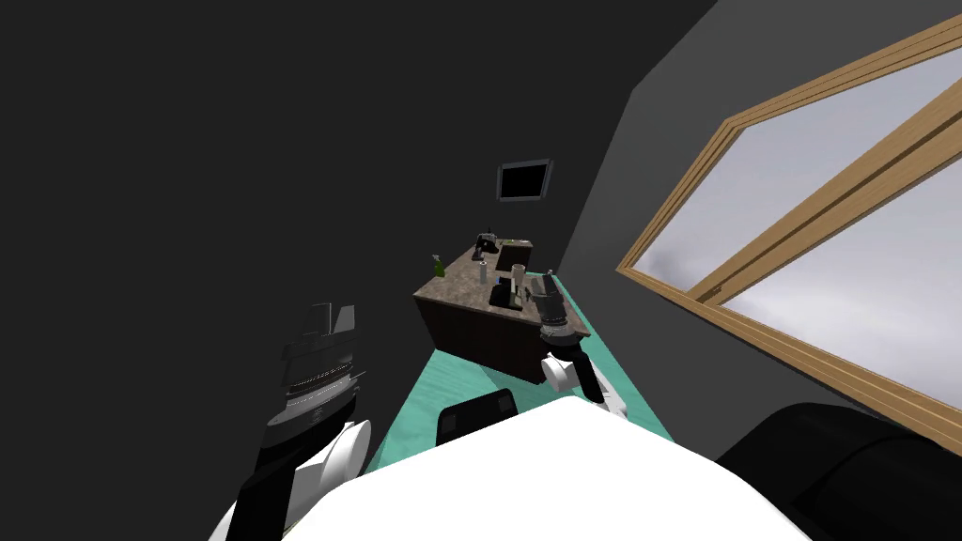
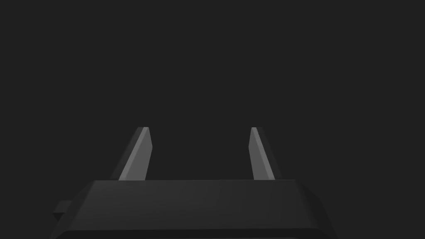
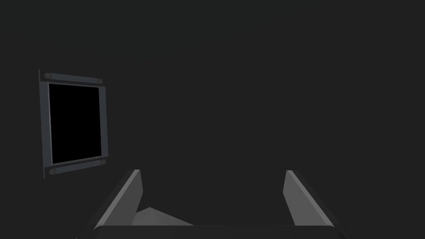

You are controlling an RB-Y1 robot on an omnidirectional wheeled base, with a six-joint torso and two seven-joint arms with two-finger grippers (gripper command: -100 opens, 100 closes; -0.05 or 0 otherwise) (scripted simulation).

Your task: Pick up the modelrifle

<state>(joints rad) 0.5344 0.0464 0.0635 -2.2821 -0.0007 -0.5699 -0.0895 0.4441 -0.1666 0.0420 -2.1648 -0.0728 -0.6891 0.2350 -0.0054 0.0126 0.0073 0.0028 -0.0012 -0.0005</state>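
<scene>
Right gripper (image 3: 212, 172): at the near right corner of the desk (image 1: 456, 286), fingers spread wide, nothing held. Points level at the wall behind the desk, just beside a black panel (image 3: 74, 122) hung there. Left gripper (image 2: 199, 129): well short of the desk and off its left side, raised, likewise open and empty, facing plain dark wall.

Modelrifle (image 1: 484, 244): by best guess the dark irregular shape at the desk's far end, too small to be sure. From the right gripper, further in over the desk, toward its left side and below the line of aim. Long axis not readable. Right arm plainly the nearer, left arm well apart from it.

On the desk top between: a dark block (image 1: 503, 296) with an upright post, a boxy thing (image 1: 514, 255), a small grey cylinder (image 1: 484, 272). Green bottle (image 1: 438, 266) at the desk's left edge.

Likely calls for tipping the wrist down and travelling in over these without clipping them. Open room above the desk. Window (image 1: 808, 225) close along the desk's right side, teal floor (image 1: 423, 404) before its front.
</scene>
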